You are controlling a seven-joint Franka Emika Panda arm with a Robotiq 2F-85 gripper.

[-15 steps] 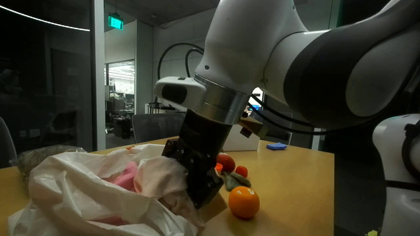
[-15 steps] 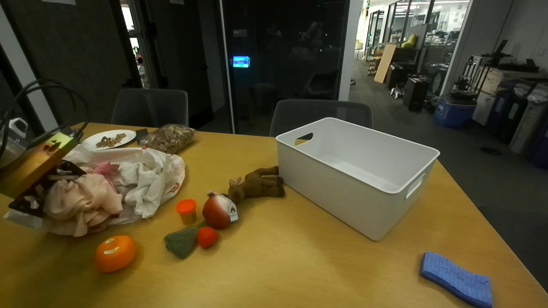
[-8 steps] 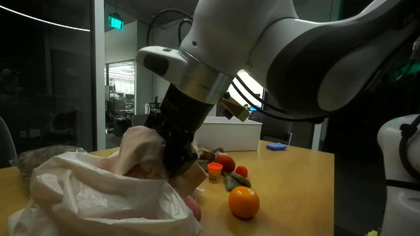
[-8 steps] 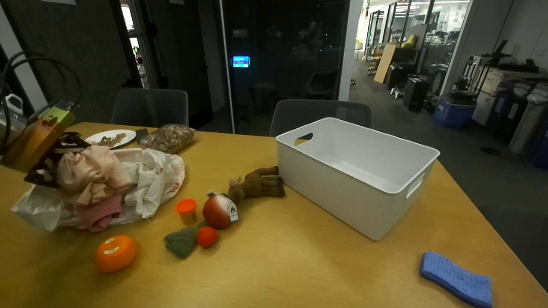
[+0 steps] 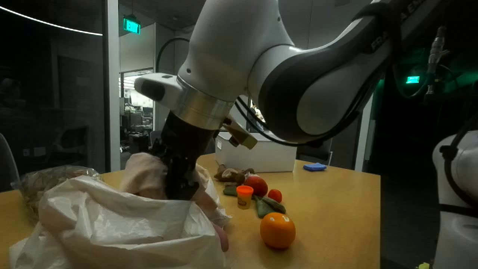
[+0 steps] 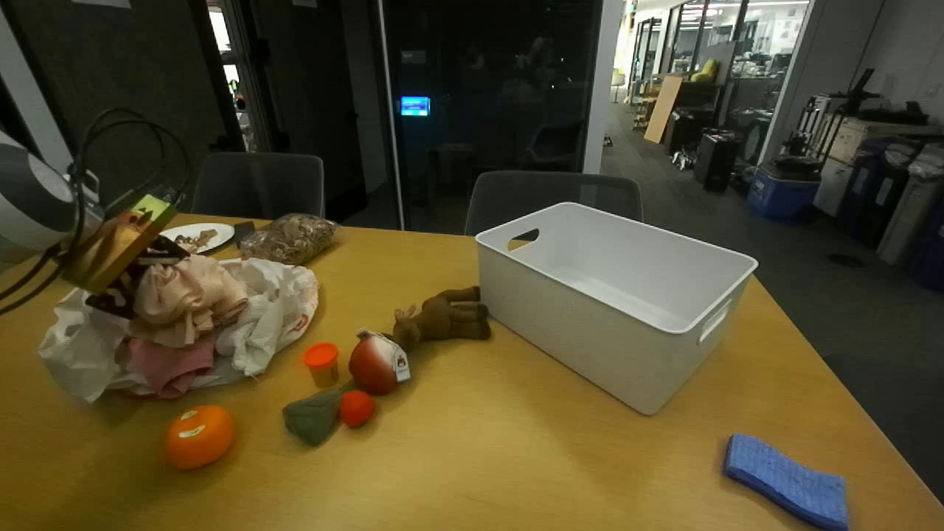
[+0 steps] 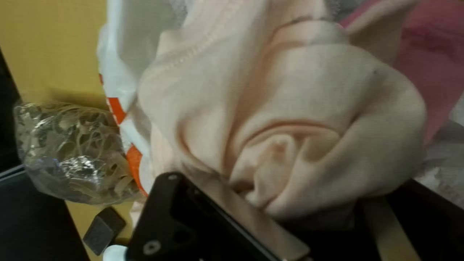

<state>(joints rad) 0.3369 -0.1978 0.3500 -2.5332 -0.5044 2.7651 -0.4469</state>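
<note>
While your gripper leans down over the white plastic bag, it squeezes tight on a lump of peach cloth. That cloth puffs up all around the gripper's tips and hides them, and it is right over the bag. A pink cloth pokes out just under the lump, and it is hard to tell if your gripper holds that too. White cloth lies in the bag, near your gripper. Just past the white bag's edge, you can see a clear bag of tan bits. Out on the table, apart from your gripper, you have a round orange thing, a small tub with an orange lid, a green piece, a little red ball and a red and white toy with a tag. A brown toy animal lies beyond those, right beside a big white bin. Well away from your gripper lies a blue cloth.
</note>
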